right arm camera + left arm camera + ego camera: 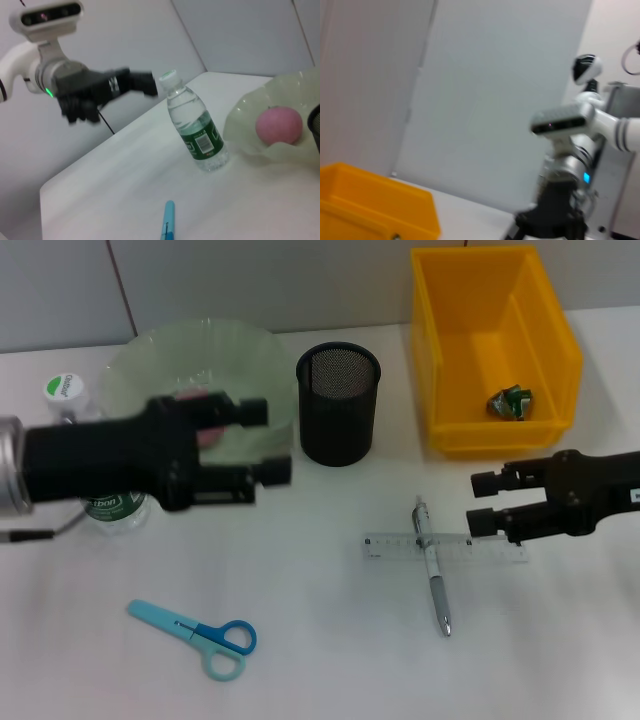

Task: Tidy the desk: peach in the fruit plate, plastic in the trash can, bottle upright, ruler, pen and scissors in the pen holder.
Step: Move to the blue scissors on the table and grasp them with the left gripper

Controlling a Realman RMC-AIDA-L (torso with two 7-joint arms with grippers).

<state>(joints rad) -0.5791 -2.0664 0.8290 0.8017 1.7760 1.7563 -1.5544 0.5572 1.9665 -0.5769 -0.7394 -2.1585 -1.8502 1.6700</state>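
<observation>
On the left side of the white table (320,660) the water bottle (195,127) stands upright, with its white cap on top and a green label around its body. The left gripper (272,441) hovers above the table just beside the bottle, in front of the pale green fruit plate (250,350); its two fingers are apart and hold nothing. The pink peach (279,125) lies inside the fruit plate. Nearer to the front edge, the blue scissors (200,632) lie flat on the table, closed. In the middle stands the black mesh pen holder (338,405), just beside the plate. To the right of it the clear ruler (400,546) lies flat, and the pen (433,570) lies across it. The right gripper (482,501) hovers just at the right end of the ruler, fingers apart and with nothing between them. Behind it the yellow bin (540,330) holds a crumpled piece of plastic (510,401).
</observation>
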